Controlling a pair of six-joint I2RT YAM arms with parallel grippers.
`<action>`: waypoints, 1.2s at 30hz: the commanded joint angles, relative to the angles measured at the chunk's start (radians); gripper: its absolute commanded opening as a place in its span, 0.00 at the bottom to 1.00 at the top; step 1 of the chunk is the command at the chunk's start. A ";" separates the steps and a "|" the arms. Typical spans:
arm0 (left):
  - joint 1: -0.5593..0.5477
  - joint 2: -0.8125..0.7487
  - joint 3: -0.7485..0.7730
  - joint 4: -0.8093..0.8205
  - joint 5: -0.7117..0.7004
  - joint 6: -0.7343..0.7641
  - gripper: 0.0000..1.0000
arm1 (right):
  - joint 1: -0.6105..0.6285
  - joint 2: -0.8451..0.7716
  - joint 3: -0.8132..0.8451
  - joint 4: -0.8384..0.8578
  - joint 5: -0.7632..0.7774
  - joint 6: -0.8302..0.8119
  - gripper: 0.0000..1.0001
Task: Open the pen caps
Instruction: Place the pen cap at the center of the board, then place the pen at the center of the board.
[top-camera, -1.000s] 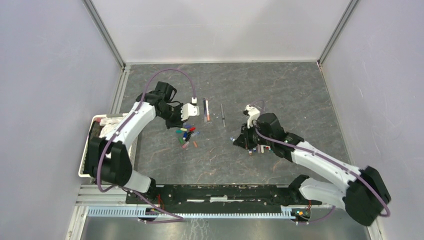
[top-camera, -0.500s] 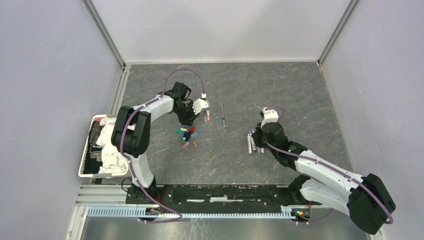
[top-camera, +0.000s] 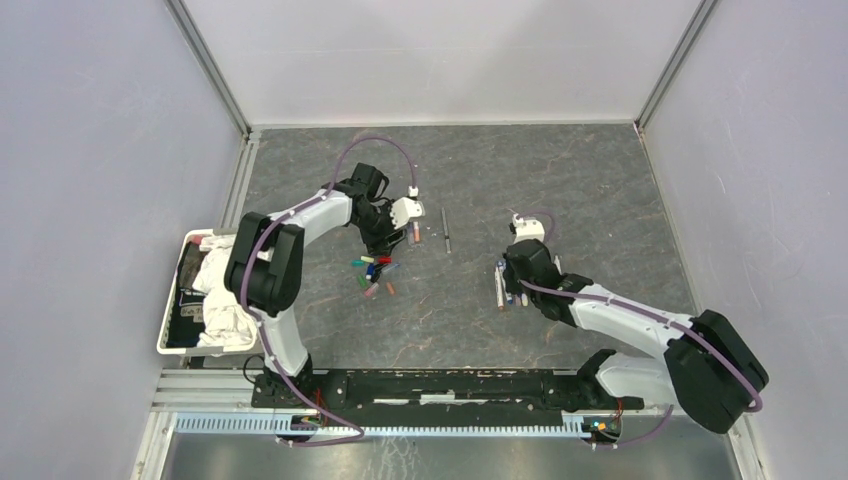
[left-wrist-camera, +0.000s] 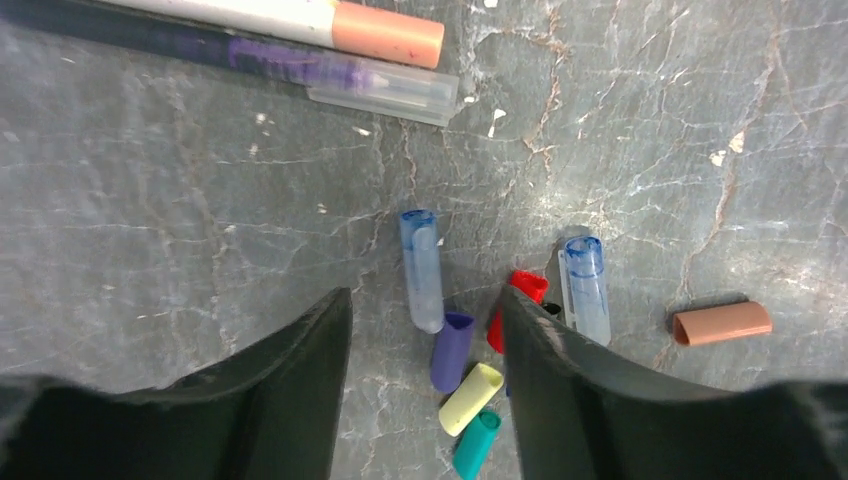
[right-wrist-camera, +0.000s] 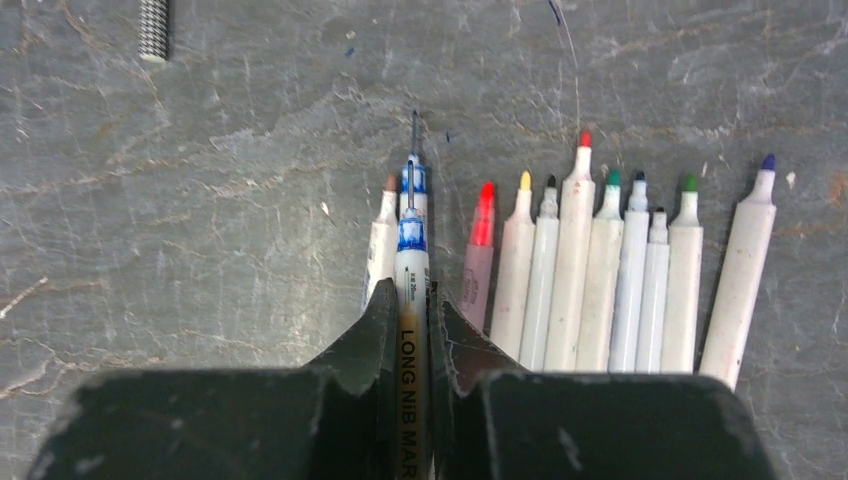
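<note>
Nearest the arm bases, well to the right of the heap of loose short plastic caps (top-camera: 372, 272), the right fingers (right-wrist-camera: 412, 295) are seen pinching a white-barrelled needle-tip pen with a blue collar (right-wrist-camera: 411, 235) by its barrel. It is held in line with a row of uncapped white markers with coloured nibs (right-wrist-camera: 590, 280), laid side by side on the grey marbled desk (right-wrist-camera: 200, 250), between a brown-nibbed and a red-nibbed one. Whether it rests on the desk cannot be told. If it is let go tilted, it could roll onto a neighbour, or its fine tip could be bent.

Over the far edge of the heap, the left fingers (left-wrist-camera: 425, 305) are spread wide with nothing between them. A clear blue-tinted cap (left-wrist-camera: 422, 270) lies below the gap, with purple, yellow, teal, red and brown caps close by. If the fingers are lowered here, the heap could be scattered.

Just beyond the heap, two pens are found with caps not yet removed: a white pen with a salmon cap (left-wrist-camera: 385, 33) and a clear purple-inked pen with a clear cap (left-wrist-camera: 385, 88). They lie touching, so both could be caught in one grasp, and the smooth clear cap could slip. Farther beyond the heap, to its right, a thin dark rod (top-camera: 447, 230) is seen.
</note>
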 joint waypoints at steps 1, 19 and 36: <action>-0.001 -0.121 0.101 -0.053 -0.002 -0.023 0.72 | -0.003 0.044 0.089 0.057 -0.005 -0.021 0.00; 0.220 -0.479 0.175 0.121 -0.206 -0.363 1.00 | -0.009 0.194 0.100 0.163 0.079 -0.105 0.00; 0.215 -0.568 -0.055 0.044 0.087 -0.470 1.00 | -0.052 0.233 0.012 0.260 0.024 -0.128 0.08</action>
